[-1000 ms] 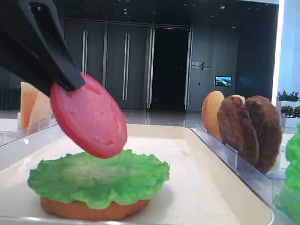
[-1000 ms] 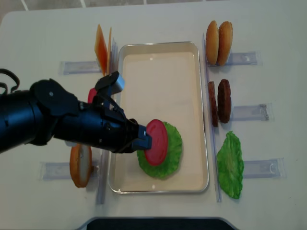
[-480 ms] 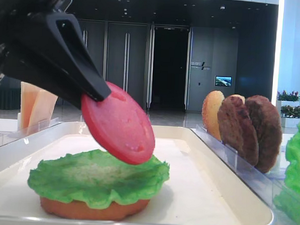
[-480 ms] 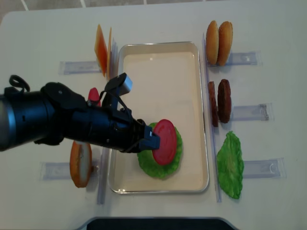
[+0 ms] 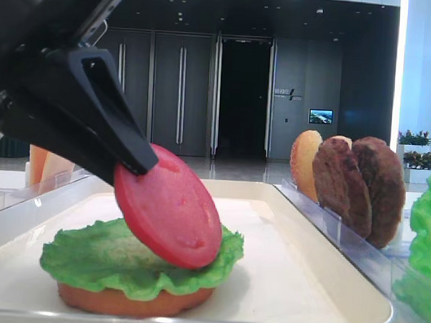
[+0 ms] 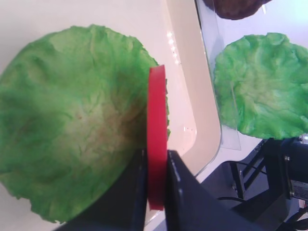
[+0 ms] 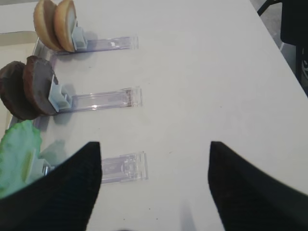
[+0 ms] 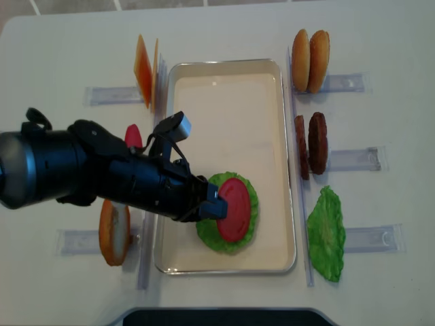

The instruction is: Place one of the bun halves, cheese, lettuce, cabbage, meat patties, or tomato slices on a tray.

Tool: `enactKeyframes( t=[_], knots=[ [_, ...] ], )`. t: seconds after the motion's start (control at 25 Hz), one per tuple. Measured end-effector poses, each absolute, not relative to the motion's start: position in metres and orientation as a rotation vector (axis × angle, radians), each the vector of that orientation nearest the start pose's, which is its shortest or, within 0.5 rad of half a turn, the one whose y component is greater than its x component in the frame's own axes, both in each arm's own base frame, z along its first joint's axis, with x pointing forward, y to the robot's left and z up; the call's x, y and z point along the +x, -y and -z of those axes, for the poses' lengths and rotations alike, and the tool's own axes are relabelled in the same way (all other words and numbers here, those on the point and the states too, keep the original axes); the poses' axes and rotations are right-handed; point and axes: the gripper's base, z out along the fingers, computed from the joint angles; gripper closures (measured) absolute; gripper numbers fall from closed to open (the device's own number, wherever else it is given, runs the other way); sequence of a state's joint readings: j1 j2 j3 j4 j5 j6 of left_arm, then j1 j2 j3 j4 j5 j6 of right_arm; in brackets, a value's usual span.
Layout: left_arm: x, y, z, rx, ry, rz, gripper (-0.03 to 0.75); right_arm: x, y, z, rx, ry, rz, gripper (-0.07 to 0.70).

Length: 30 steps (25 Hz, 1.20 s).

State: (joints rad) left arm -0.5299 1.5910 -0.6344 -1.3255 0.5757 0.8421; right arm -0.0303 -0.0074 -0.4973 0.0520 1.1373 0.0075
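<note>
On the left of the overhead view, one orange-tan bun half stands on edge in a clear divider rack. Above it a second tomato slice shows only as a red sliver behind the arm. Two cheese slices, pale orange with straight edges, stand upright beside the top left corner of the tray.

The left gripper reaches in over the tray's left rim with its jaws clamped on the edge of one tomato slice. The slice is a smooth red-pink disc with faint dimples; from the low side view it is tilted, its lower edge down on the lettuce leaf and its upper edge pinched between the black fingers. The left wrist camera sees the slice edge-on, a thin red band between the two fingers.

That leaf, bright green and ruffled, lies flat in the tray's near half on top of another bun half, whose orange rim shows beneath it. The tray is cream-white, shallow and glossy-rimmed.

Right of the tray, in racks, stand two bun halves, then two dark brown, rough meat patties, then one more lettuce leaf.

The right gripper hangs over bare table, well apart from everything, its two dark fingers spread wide with nothing between them.
</note>
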Motion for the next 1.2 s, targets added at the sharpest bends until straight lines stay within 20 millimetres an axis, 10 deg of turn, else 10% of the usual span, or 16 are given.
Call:
enactKeyframes(
  t=[0.24, 0.6, 1.2],
  knots=[
    [0.204, 0.173, -0.160, 0.353, -2.712, 1.012, 0.589, -0.009, -0.005, -0.270, 0.035, -2.115, -0.049, 0.150],
    [0.204, 0.169, -0.157, 0.379, -2.731, 0.934, 0.118, -0.009, -0.005, -0.270, 0.035, -2.115, -0.049, 0.150],
    [0.216, 0.164, -0.217, 0.415, -2.618, 0.785, 0.087, -0.009, -0.005, -0.270, 0.035, -2.115, -0.049, 0.150]
  ],
)
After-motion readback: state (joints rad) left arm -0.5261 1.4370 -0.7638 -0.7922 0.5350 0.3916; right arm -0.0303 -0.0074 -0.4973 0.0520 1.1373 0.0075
